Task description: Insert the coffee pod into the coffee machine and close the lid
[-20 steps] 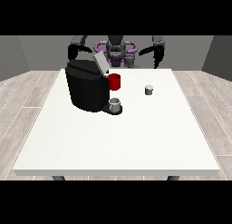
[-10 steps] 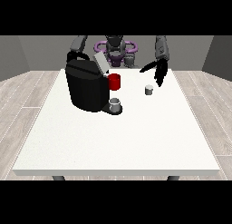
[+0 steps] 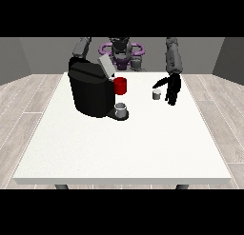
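A small grey coffee pod (image 3: 156,94) stands upright on the white table (image 3: 124,143), right of centre. The hand at the view's right (image 3: 171,88) hangs just to the right of the pod, fingers straight and pointing down, thumb reaching towards the pod; I cannot tell whether it touches. The black coffee machine (image 3: 90,89) stands at the left with its grey lid (image 3: 106,66) tilted up, open. The other hand is partly hidden behind the machine; its top shows.
A red cylinder (image 3: 121,85) sits on the machine's right side. A grey cup (image 3: 121,109) rests on the machine's drip base. The table's far edge lies close behind the pod.
The hand at the view's right has come down and forward over the table, from near the shoulder to beside the pod. The arm at the left stays behind the machine.
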Controlling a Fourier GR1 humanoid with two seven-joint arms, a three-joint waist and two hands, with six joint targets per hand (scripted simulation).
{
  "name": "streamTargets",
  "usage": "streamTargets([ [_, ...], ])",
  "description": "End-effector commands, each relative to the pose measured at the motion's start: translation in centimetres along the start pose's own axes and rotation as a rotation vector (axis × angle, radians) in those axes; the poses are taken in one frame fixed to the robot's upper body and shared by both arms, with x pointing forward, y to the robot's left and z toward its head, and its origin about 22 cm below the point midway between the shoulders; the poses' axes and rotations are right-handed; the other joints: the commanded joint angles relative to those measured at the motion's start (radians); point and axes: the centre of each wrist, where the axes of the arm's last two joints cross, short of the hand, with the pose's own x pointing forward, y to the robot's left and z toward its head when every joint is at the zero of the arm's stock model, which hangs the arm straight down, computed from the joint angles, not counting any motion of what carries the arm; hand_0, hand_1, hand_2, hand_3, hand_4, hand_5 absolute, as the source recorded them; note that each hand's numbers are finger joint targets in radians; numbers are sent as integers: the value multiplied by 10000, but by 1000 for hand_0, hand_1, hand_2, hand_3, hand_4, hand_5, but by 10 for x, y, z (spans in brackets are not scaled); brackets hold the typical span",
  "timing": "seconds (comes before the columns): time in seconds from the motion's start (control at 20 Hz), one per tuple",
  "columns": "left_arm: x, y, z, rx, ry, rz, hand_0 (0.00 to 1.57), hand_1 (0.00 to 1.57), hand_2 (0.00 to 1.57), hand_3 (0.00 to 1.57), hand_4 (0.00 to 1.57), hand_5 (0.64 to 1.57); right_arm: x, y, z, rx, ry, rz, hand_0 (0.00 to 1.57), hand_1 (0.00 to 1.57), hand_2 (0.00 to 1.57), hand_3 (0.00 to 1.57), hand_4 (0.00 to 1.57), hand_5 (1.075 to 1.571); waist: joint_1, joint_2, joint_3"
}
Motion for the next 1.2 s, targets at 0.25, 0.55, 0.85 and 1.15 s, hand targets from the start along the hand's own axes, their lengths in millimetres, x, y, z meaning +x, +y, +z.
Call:
streamTargets([
  [0.25,-7,7,-19,-1064,736,-1223,0,0,0,0,0,1571,0,2,-11,73,-71,239,0,0,0,0,258,1571,-23,288,1],
  [0.55,17,14,-36,-1282,1152,-1606,0,0,0,0,0,1571,-23,8,-16,-583,188,-63,0,0,0,0,375,1571,120,283,7],
  [0.85,-7,-9,-29,-1547,898,-1137,0,0,188,0,0,1571,-7,-5,-18,-424,166,253,0,0,0,0,389,1571,-90,383,0],
  [1.15,-3,-23,-29,-1852,256,-2145,1124,1124,1180,1011,0,1571,-24,0,-12,-758,482,88,0,0,0,0,379,1571,241,71,5],
])
